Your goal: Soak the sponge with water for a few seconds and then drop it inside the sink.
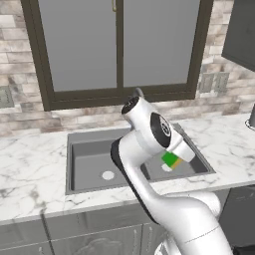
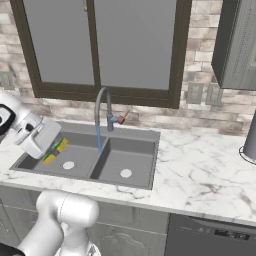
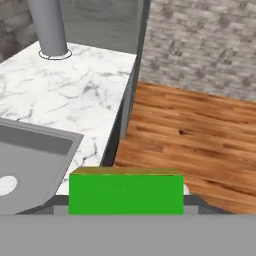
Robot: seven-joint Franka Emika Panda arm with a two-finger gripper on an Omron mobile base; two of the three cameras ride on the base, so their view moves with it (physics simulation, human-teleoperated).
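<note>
One sponge (image 1: 171,160) gripped in front of the counter.
The end effector (image 2: 54,151) clamped it short of the two basins; one water (image 2: 99,138) stream fell beside the divider.

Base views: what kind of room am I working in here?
A home kitchen, by the look of it: a double-basin sink with an arched faucet running, a marble counter, and a window behind.

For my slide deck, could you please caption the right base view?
End effector holds the sponge in front of the counter, away from the running water.
</note>
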